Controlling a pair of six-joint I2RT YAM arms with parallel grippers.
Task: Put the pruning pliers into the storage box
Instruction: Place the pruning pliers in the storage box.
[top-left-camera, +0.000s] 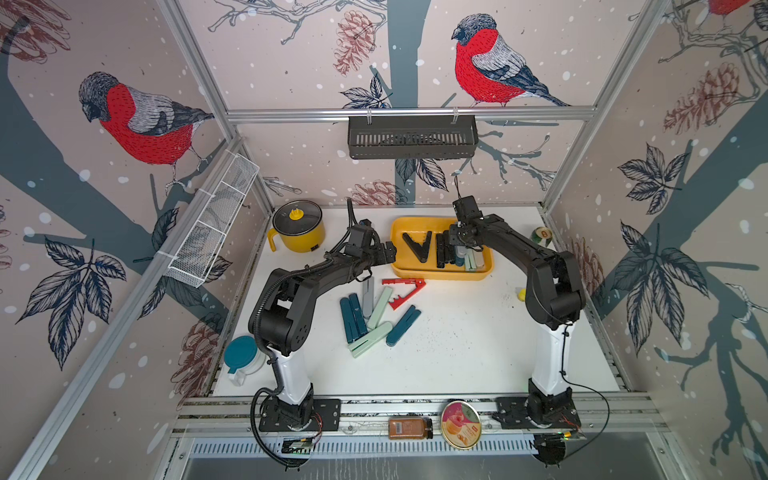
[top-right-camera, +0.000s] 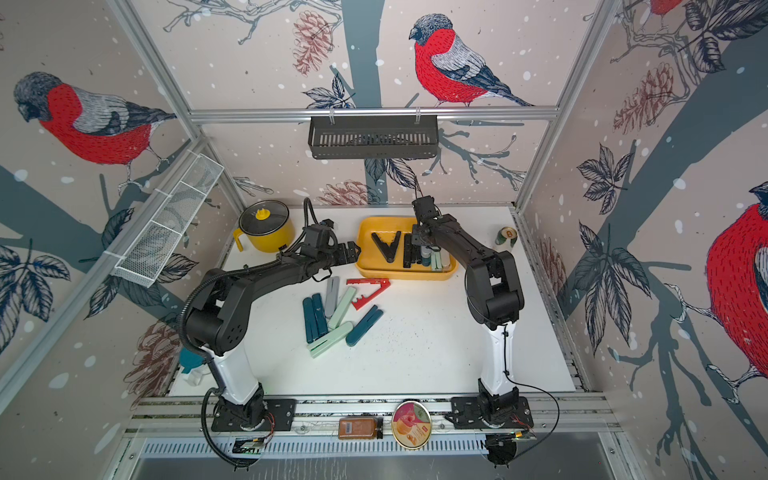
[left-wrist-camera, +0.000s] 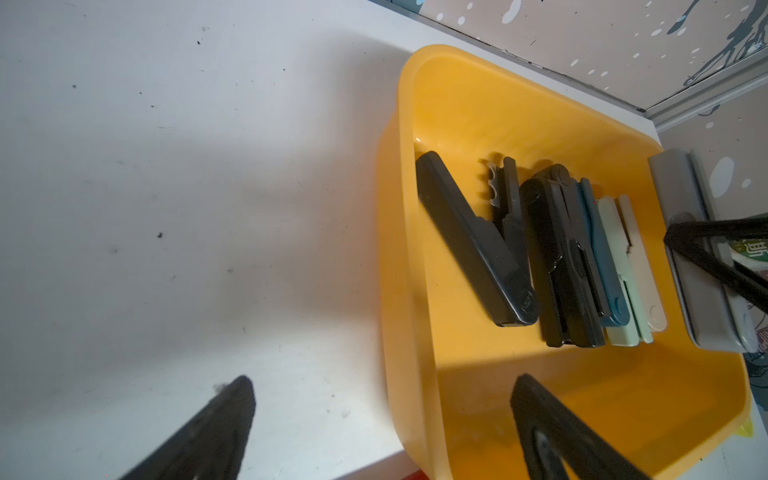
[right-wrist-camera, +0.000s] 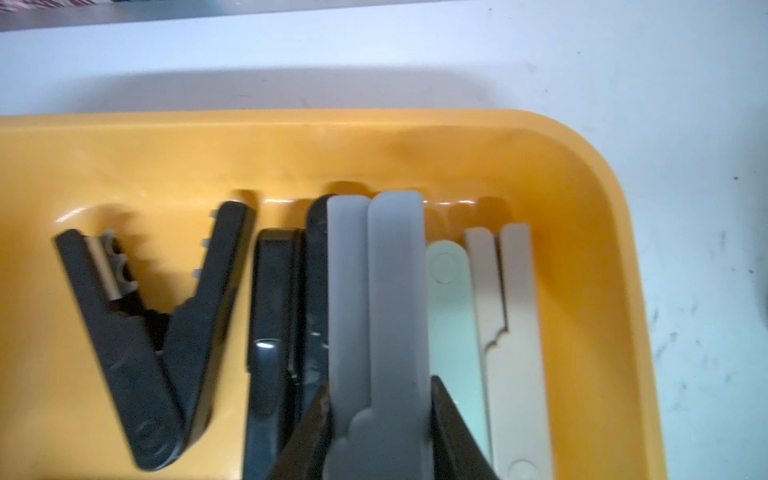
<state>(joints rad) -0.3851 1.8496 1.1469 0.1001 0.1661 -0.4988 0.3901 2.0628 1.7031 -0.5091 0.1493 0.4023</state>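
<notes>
Top views: the storage box (top-left-camera: 436, 275) is sitting at the far side of the tabletop (top-left-camera: 457, 353), w/ a row of pruning pliers (top-left-camera: 441, 249) already lying inside, incl. a black V (top-left-camera: 417, 247). The right pincer (top-left-camera: 463, 245) is hanging down into the box. The left pincer (top-right-camera: 352, 251) is hanging just beside its left rim. 7 more pliers are lying loose mid-tabletop, near the box: a red V (top-left-camera: 405, 291) plus a loose pile (top-left-camera: 371, 338) of 1 grey, 3 teal, 2 mint, some overlapping. Left wrist view: the left pincer (left-wrist-camera: 385, 379) is standing wide w/ nothing between its fingers, straddling the box's wall. Inside, approx 6 are lying side by side: black V, 2 shut black it seems, teal, mint, beige. Right wrist view: the right pincer (right-wrist-camera: 379, 382) is pinching narrow on a grey plier (right-wrist-camera: 376, 291) near its hinge end, arms shut, holding it over that row between the black ones and the mint; can't tell if it's touching them. Judging by this, the job is sitting roughly halfway: approx 6 in, 1 in the pincer awaiting release, 7 left to fetch.
</notes>
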